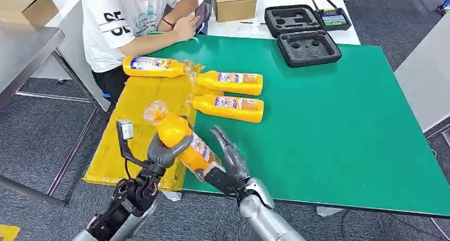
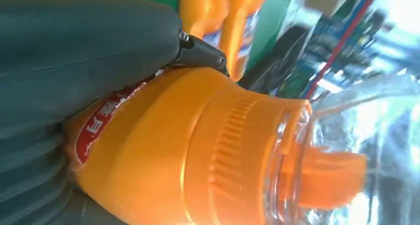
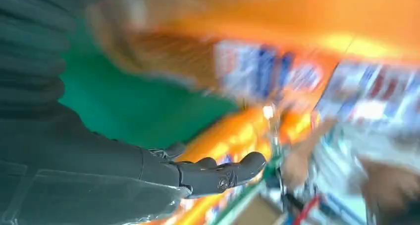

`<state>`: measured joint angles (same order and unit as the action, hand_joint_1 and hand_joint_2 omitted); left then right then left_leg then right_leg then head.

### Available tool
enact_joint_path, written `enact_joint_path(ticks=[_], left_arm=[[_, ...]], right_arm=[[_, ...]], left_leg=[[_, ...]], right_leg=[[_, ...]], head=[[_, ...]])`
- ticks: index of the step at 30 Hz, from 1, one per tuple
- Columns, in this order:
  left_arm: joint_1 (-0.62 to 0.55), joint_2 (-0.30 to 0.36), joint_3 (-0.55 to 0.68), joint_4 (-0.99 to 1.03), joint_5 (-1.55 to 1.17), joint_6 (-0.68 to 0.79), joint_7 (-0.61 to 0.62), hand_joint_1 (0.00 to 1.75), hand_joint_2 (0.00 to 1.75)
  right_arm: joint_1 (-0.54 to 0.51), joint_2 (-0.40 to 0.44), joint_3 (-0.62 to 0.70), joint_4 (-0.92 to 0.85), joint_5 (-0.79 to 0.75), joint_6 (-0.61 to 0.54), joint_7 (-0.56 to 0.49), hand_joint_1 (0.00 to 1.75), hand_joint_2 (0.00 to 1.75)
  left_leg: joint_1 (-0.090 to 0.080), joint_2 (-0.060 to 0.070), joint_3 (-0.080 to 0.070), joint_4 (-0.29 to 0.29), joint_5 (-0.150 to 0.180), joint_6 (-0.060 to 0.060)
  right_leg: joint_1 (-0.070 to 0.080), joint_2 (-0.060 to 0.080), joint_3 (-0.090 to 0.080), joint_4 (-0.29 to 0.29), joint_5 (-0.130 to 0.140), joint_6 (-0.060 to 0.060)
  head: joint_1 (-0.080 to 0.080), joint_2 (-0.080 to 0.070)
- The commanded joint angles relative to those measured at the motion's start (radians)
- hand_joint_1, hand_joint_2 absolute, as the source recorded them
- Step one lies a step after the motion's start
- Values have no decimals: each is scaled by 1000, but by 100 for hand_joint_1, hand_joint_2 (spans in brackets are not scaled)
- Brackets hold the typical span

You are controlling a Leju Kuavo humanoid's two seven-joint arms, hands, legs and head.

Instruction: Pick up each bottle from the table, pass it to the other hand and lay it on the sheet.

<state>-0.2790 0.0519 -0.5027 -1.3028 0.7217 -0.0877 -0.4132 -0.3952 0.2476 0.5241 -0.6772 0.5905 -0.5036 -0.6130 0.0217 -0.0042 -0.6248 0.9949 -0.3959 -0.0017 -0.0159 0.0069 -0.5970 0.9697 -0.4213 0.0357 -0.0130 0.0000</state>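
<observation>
An orange plastic bottle (image 1: 183, 141) is held in the air above the near edge of the table, tilted, with its cap end up and toward the yellow sheet. It has a ridged orange cap under a clear crinkled plastic wrap (image 1: 155, 112), and a label of red, white and blue on its side. In the left wrist view the cap's ribbing and the clear wrap show close up, with a red strip of label beneath the thumb.

The left hand (image 1: 167, 151) wraps its grey fingers around the bottle's upper body, just below the cap, and grips it. The right hand (image 1: 229, 158) lies against the bottle's lower end with its dark fingers (image 1: 223, 138) stretched out and apart; whether it has a hold on the bottle cannot be told.

The yellow sheet (image 1: 135, 103) covers the left end of the green table (image 1: 339, 124). One matching bottle (image 1: 154, 66) lies flat on the sheet's far part. Two more bottles (image 1: 231, 83) (image 1: 228, 108) lie side by side on the green surface just beside the sheet, caps pointing toward it.

A person in a white shirt (image 1: 132, 18) sits at the far corner. An open black foam case (image 1: 305, 39) and two cardboard boxes (image 1: 233, 2) lie beyond.
</observation>
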Motion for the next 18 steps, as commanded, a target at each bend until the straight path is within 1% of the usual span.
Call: enact_joint_path(ticks=[1, 2, 3, 5, 6, 7, 8, 10, 12, 13, 14, 15, 18], left_arm=[[-49, -15, 153, -29, -61, 114, -77, 175, 175], [-60, -13, 180, -37, -89, 152, -102, 175, 175], [-70, -5, 207, -51, -107, 174, -114, 175, 175], [-81, 15, 241, -76, -218, 254, -173, 175, 175], [-110, 53, 225, -67, -427, 387, -231, 175, 175], [-137, 80, 216, -45, -548, 455, -240, 175, 175], [-163, 93, 219, -16, -643, 490, -234, 175, 175], [-168, 93, 225, -8, -645, 484, -234, 175, 175], [-166, 83, 230, 2, -651, 478, -239, 175, 175], [-164, 80, 230, 0, -653, 477, -240, 175, 175], [-160, 77, 230, -2, -655, 476, -241, 175, 175], [-160, 77, 230, -2, -655, 476, -241, 175, 175], [-160, 77, 230, -2, -655, 476, -241, 175, 175]], right_arm=[[8, -35, -27, -155, -34, -86, -29, 0, 0], [17, -39, -22, -190, -49, -79, -29, 0, 0], [30, -43, -16, -232, -62, -82, -31, 0, 0], [58, -49, -2, -306, -97, -86, -44, 0, 0], [78, -47, -2, -353, -133, -91, -64, 0, 0], [91, -47, -1, -386, -158, -94, -76, 0, 0], [102, -53, 11, -423, -185, -86, -83, 0, 0], [104, -55, 14, -430, -187, -86, -80, 0, 0], [102, -57, 17, -428, -191, -87, -76, 0, 0], [101, -58, 17, -425, -192, -87, -76, 0, 0], [100, -58, 18, -421, -194, -90, -76, 0, 0], [100, -58, 18, -421, -194, -90, -76, 0, 0], [100, -58, 18, -421, -194, -90, -76, 0, 0]], left_leg=[[0, 0, 4, 1, -2, 1], [0, -1, 1, 1, -1, 1], [0, -1, 2, 2, -2, 1], [0, -1, 0, 1, -1, 1], [1, 0, 2, 2, -3, 1], [1, -1, 1, 2, -2, 1], [1, -1, 3, 2, -3, 1], [1, -2, 2, 1, -1, 1], [0, 0, 2, 0, 0, 1], [0, 0, 8, 1, -4, 2], [0, -1, 3, 0, -1, 1], [0, -1, 6, 0, -2, 2], [0, -1, 1, 0, 0, 1]], right_leg=[[1, -1, 4, 1, -2, -2], [1, -2, 2, 1, -1, -1], [1, -2, 3, 1, -2, -2], [1, -2, 0, 1, -1, -1], [1, -2, 3, 2, -3, -2], [1, -2, 1, 1, -2, -2], [2, -2, 3, 2, -3, -2], [1, -3, 2, 1, -2, -2], [0, -1, 1, 0, -1, -1], [1, -1, 8, 1, -4, -3], [1, -1, 3, 0, -1, -1], [1, -2, 6, 0, -3, -2], [0, -1, 1, 0, -1, -1]], head=[[0, 0], [0, 0], [0, 0], [0, 0], [0, 0], [0, 0], [0, 0], [0, 0], [0, 0], [0, 0], [0, 0], [0, 0], [0, 0]])
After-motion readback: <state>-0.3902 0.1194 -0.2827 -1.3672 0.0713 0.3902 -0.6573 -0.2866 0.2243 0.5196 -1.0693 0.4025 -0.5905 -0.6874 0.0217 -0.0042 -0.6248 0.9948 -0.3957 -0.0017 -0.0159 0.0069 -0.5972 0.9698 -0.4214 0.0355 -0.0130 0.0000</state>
